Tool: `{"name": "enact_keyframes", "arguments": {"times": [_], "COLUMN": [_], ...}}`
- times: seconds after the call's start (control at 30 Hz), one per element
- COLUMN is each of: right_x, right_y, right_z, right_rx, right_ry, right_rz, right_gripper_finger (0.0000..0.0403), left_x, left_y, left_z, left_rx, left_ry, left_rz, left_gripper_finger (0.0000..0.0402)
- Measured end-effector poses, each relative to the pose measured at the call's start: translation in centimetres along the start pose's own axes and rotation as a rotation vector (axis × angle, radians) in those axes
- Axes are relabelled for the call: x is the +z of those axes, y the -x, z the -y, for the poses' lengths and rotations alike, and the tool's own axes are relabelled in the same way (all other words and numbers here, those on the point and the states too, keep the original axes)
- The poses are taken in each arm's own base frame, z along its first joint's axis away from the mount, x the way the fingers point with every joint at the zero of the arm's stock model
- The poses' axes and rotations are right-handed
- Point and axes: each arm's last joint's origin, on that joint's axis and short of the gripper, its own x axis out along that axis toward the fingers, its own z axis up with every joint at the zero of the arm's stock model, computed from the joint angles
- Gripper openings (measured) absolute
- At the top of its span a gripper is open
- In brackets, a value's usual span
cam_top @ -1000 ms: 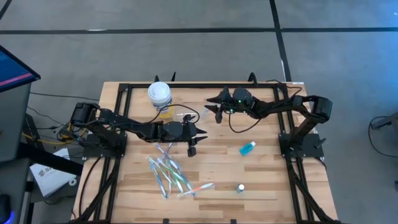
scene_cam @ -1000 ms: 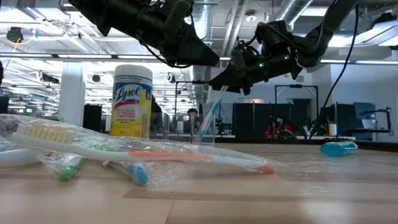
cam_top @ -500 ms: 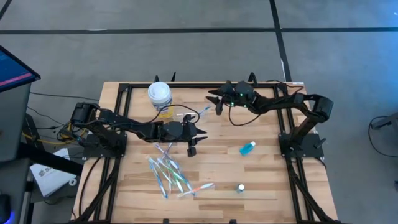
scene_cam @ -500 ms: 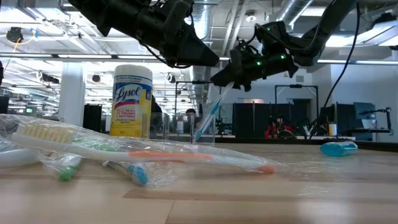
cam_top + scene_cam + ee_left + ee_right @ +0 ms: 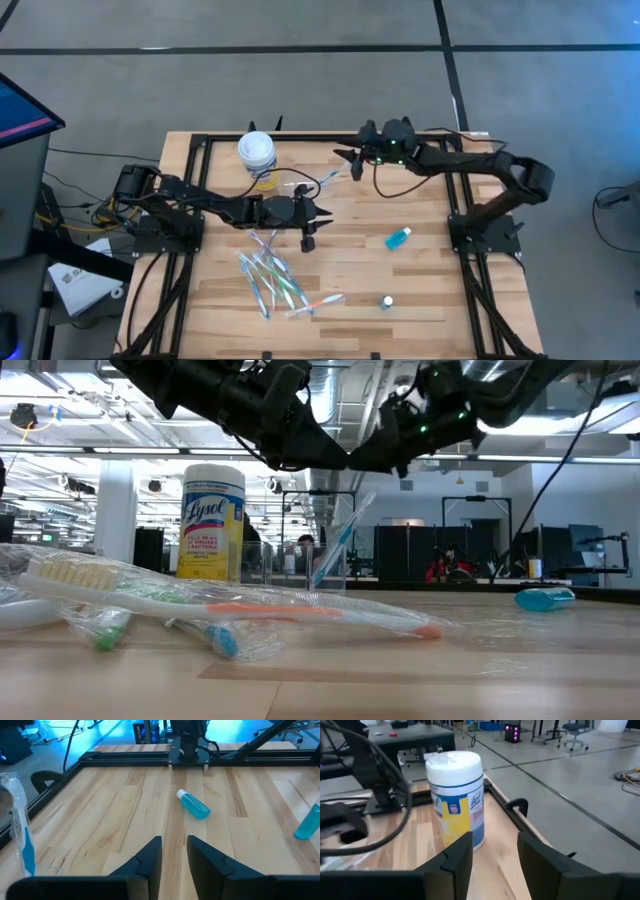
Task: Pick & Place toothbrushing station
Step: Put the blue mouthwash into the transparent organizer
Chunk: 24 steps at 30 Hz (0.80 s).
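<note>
A clear cup (image 5: 293,187) stands near the table's far edge with one wrapped blue toothbrush (image 5: 338,545) leaning in it, its upper end sticking out toward the right. Several wrapped toothbrushes (image 5: 270,275) lie in a heap at the near left. A blue tube (image 5: 398,238) lies at the right, and a second small one (image 5: 386,300) nearer the front. My right gripper (image 5: 347,160) hangs open above and to the right of the cup, with nothing between its fingers (image 5: 457,855). My left gripper (image 5: 322,214) waits open over mid-table, empty (image 5: 175,855).
A yellow canister with a white lid (image 5: 257,155) stands just left of the cup. A black frame (image 5: 190,150) runs around the wooden table. Bare wood lies between the heap of brushes and the blue tube.
My right gripper has risen and drawn back toward the table's far edge, away from the cup. The toothbrush in the cup still slants toward the right.
</note>
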Motion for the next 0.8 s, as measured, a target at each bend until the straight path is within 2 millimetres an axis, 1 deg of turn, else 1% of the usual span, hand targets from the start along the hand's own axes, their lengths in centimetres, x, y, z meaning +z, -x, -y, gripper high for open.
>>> {"name": "enact_keyframes", "arguments": {"times": [0.23, 0.47, 0.63, 0.8], "right_x": [0.1, -0.3, -0.9, -1.6], "right_y": [2.9, 5.4, 6.7, 7.3], "right_z": [-1.5, -3.2, -4.3, -5.4], "right_rx": [0.040, 0.091, 0.129, 0.166], "right_ry": [0.031, 0.031, 0.036, 0.043], "right_rz": [-0.176, -0.336, -0.446, -0.538], "right_gripper_finger": [0.0128, 0.0128, 0.0124, 0.0121], "left_x": [0.0, 0.0, 0.0, 0.0], "left_y": [0.0, 0.0, 0.0, 0.0], "left_z": [0.0, 0.0, 0.0, 0.0], "left_rx": [0.001, 0.004, 0.004, 0.003], "left_ry": [0.019, 0.019, 0.020, 0.020], "left_rz": [0.001, 0.001, 0.001, 0.001], "left_gripper_finger": [0.0086, 0.0086, 0.0086, 0.0086]}}
